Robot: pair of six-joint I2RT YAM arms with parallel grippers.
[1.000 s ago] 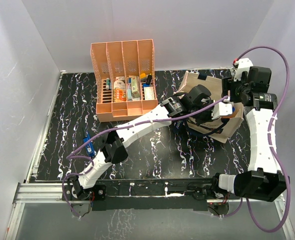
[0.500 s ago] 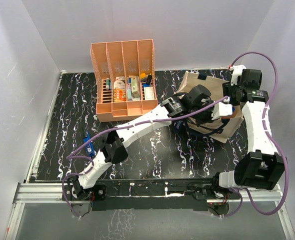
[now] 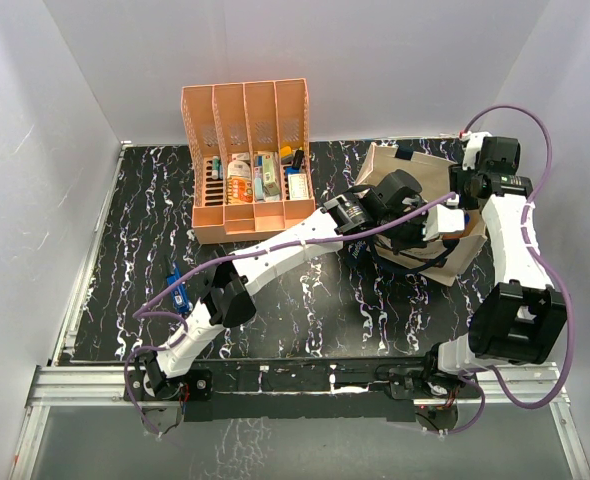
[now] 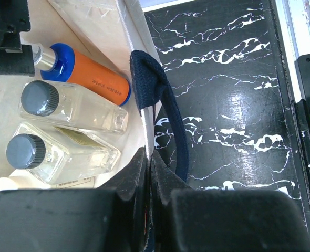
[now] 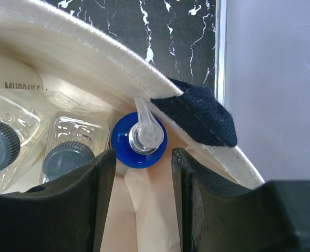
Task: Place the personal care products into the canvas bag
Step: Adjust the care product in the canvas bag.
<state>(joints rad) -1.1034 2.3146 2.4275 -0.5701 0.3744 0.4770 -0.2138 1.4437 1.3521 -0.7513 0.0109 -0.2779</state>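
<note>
Lying inside canvas bag [image 4: 92, 21], orange-brown bottle [image 4: 94, 73], clear grey-capped bottle [image 4: 73, 107]; clear square bottle [image 4: 60, 152]

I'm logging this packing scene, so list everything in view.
canvas bag: one, cream, navy straps, table's far right
orange bottle: one, blue cap, lying in bag
clear bottles: two, grey caps, in bag
white bottle: one, mostly hidden, in bag
file rack: one, orange, far side, holds small items
small blue item: one, on table by left arm
table: one, black marbled
left fingers: black, shut on bag's rim
right fingers: black, apart over blue cap
</note>
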